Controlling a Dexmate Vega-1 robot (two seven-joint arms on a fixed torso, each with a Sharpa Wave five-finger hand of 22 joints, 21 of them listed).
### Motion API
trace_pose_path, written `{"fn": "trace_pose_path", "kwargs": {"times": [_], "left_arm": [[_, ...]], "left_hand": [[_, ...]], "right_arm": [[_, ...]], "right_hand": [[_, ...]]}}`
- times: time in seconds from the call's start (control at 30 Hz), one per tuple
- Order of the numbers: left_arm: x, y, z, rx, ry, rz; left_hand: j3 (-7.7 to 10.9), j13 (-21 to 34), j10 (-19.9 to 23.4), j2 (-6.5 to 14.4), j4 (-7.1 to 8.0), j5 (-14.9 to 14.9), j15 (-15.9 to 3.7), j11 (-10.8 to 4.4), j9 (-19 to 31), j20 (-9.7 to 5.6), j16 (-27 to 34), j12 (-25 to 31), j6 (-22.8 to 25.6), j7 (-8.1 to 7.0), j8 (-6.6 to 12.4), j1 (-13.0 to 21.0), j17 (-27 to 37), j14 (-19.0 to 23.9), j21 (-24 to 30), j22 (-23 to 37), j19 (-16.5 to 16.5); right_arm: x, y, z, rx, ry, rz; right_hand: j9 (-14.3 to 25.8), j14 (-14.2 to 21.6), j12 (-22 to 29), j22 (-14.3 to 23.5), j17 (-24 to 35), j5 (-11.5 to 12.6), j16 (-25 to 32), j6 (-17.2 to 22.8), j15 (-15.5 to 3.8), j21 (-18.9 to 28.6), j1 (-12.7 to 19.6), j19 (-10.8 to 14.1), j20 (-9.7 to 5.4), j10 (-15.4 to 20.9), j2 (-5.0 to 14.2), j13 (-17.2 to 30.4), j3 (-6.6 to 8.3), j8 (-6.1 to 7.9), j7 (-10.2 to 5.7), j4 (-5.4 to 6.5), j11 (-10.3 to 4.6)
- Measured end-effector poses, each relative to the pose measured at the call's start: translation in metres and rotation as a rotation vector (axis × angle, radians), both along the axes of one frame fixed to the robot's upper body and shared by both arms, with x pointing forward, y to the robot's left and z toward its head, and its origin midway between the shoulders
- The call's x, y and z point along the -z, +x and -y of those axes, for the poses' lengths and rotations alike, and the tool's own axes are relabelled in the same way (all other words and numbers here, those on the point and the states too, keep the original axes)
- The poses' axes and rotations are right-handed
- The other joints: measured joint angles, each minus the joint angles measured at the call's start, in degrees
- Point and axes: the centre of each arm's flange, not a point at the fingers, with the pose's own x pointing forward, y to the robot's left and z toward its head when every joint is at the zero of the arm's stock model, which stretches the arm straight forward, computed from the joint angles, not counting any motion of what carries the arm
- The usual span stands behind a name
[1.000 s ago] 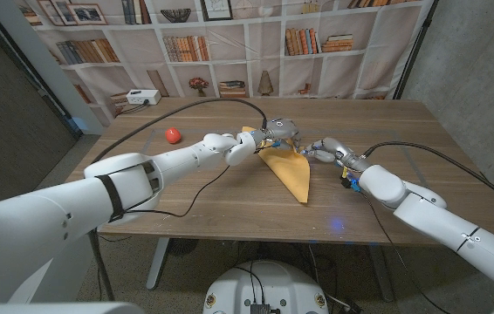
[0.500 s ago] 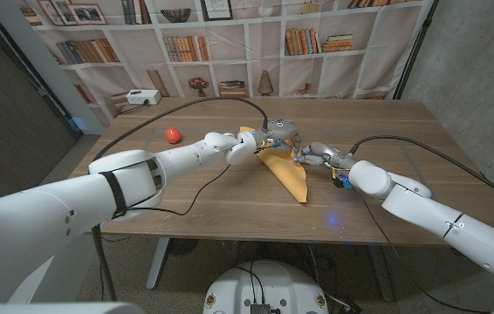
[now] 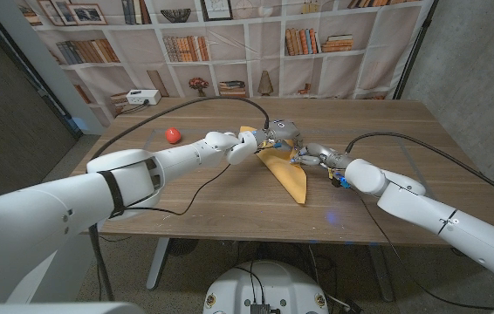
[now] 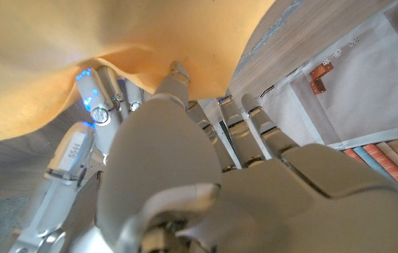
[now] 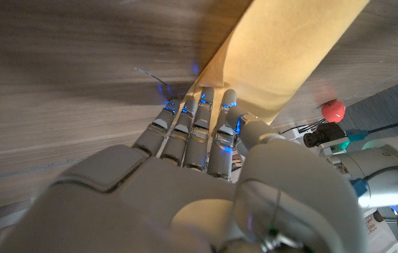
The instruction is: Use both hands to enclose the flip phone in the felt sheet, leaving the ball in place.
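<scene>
The yellow felt sheet (image 3: 287, 171) lies folded into a long wedge at the table's middle, also seen as the felt sheet (image 5: 283, 49). My left hand (image 3: 260, 141) grips its far corner and holds it raised, so the felt (image 4: 58, 56) drapes over that hand's fingers (image 4: 178, 74). My right hand (image 3: 310, 156) is at the sheet's right edge, its fingertips (image 5: 202, 98) tucked under the edge and the thumb against it. The felt and the hands hide the flip phone. The red ball (image 3: 172, 134) sits far left, apart from both hands, and appears as the ball (image 5: 333, 110).
A black cable (image 3: 203, 105) curves over the table's far left, and another cable (image 3: 421, 150) runs on the right. A white box (image 3: 143, 97) stands at the far left corner. Bare wood (image 3: 229, 201) lies in front of the felt.
My right hand has moved left from beside the felt to its right edge. My left hand has kept its hold on the far corner. The ball has not moved.
</scene>
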Motion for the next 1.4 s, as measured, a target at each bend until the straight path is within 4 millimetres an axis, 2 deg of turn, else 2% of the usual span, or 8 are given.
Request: {"fn": "trace_pose_path", "kwargs": {"times": [0.13,0.23,0.33,0.53,0.93,1.0,1.2,1.4], "left_arm": [[-0.001,-0.002,-0.002,-0.013,0.017,0.006],[-0.004,-0.004,-0.003,-0.036,0.039,0.006],[-0.009,-0.009,-0.004,-0.036,0.040,0.012],[-0.020,-0.016,-0.008,-0.088,0.070,0.017],[-0.056,-0.045,-0.023,-0.140,0.034,0.104],[-0.063,-0.054,-0.027,-0.138,0.009,0.127],[-0.073,-0.070,-0.039,-0.127,-0.034,0.160],[-0.086,-0.088,-0.056,-0.126,-0.095,0.197]], "left_hand": [[-1.63,-1.50,-8.75,-1.11,1.63,0.51,0.46,0.19,0.00,1.64,-3.94,-4.10,-7.39,-0.63,-4.34,-6.05,-2.61,-4.58,-0.61,-0.29,-2.46],[-2.62,-2.59,-14.02,-1.87,2.62,0.90,0.74,0.31,0.00,3.00,-5.57,-5.57,-11.72,-0.86,-5.94,-10.08,-4.30,-7.81,-1.37,-0.29,-4.24],[-3.24,-3.43,-17.71,-2.42,3.25,1.17,0.90,0.53,0.00,3.89,-6.06,-5.62,-14.63,-0.97,-6.15,-12.90,-5.43,-10.49,-2.04,-0.29,-5.94],[-3.31,-4.33,-21.58,-2.60,3.32,1.55,1.02,1.32,-0.01,4.93,-6.29,-5.62,-16.95,-0.88,-6.16,-14.70,-6.66,-14.19,-2.67,-0.29,-7.60],[-3.11,-4.86,-23.06,-1.62,3.52,1.83,1.03,1.44,-0.01,4.62,-6.29,-5.62,-17.58,-0.87,-6.15,-15.68,-7.22,-15.42,-3.12,-0.29,-7.89],[-2.88,-5.04,-22.20,-1.10,3.74,1.83,1.03,0.63,-0.01,4.62,-5.96,-5.08,-17.21,-1.00,-5.84,-16.21,-7.48,-15.42,-3.12,-0.28,-7.89],[-1.10,-5.12,-15.57,-0.34,2.42,1.52,1.12,-0.22,0.27,4.09,-4.84,-2.37,-6.81,-0.98,-2.33,-16.97,-9.04,-13.00,-3.12,-0.56,-7.36],[-0.37,-4.76,-9.83,0.22,1.69,0.87,1.07,-0.16,0.27,4.10,-4.01,-0.90,-1.17,-0.53,-0.73,-18.56,-9.35,-11.16,-3.12,-0.55,-7.36]], "right_arm": [[0.000,0.001,-0.004,0.012,-0.038,0.002],[0.000,0.001,-0.007,0.019,-0.062,0.003],[0.000,0.002,-0.007,0.028,-0.080,0.002],[0.000,0.004,-0.014,0.031,-0.111,-0.002],[-0.001,0.008,-0.019,0.041,-0.140,-0.008],[-0.001,0.009,-0.020,0.043,-0.143,-0.010],[-0.002,0.011,-0.023,0.046,-0.151,-0.013],[-0.003,0.012,-0.024,0.048,-0.160,-0.015]], "right_hand": [[0.00,0.45,0.01,0.07,-0.15,-0.43,0.00,0.30,0.17,-0.35,-0.88,0.00,0.00,0.64,0.11,-0.11,0.24,0.00,-0.17,0.25,-0.02],[0.00,0.54,0.31,0.09,-0.26,-0.49,0.00,0.64,0.09,-0.35,-1.49,0.21,0.19,0.97,-0.03,-0.16,0.34,0.18,-0.03,0.36,0.10],[-0.07,0.53,0.41,0.07,-0.52,-0.64,0.00,0.63,0.09,-0.35,-1.62,0.34,0.32,1.18,0.11,-0.16,0.47,0.24,-0.03,0.49,0.29],[-0.14,0.70,0.42,0.04,-0.80,-0.87,-0.44,0.64,-0.08,-0.34,-1.86,0.39,0.37,1.17,0.04,-0.13,0.32,0.24,-0.02,0.65,0.29],[-0.13,0.84,0.24,-0.21,-1.33,-1.10,-0.89,1.96,-0.22,-0.57,-2.55,0.45,0.43,1.17,0.06,-0.10,0.99,0.25,1.31,0.78,0.28],[-0.13,0.84,0.24,-0.23,-1.33,-1.10,-0.89,1.96,-0.22,-0.58,-2.84,0.45,0.43,1.17,0.24,-0.11,0.99,0.25,1.31,0.79,0.28],[-0.13,0.84,0.23,-0.24,-1.59,-1.50,-1.33,1.92,-0.22,-0.58,-2.95,0.44,0.42,1.16,0.35,-0.12,1.00,0.25,1.27,0.79,0.28],[-0.13,0.84,-0.21,-0.24,-1.59,-1.53,-1.33,1.82,-0.22,-0.58,-3.28,0.44,0.42,1.16,0.25,-0.13,1.46,-0.09,1.18,0.78,0.27]]}}
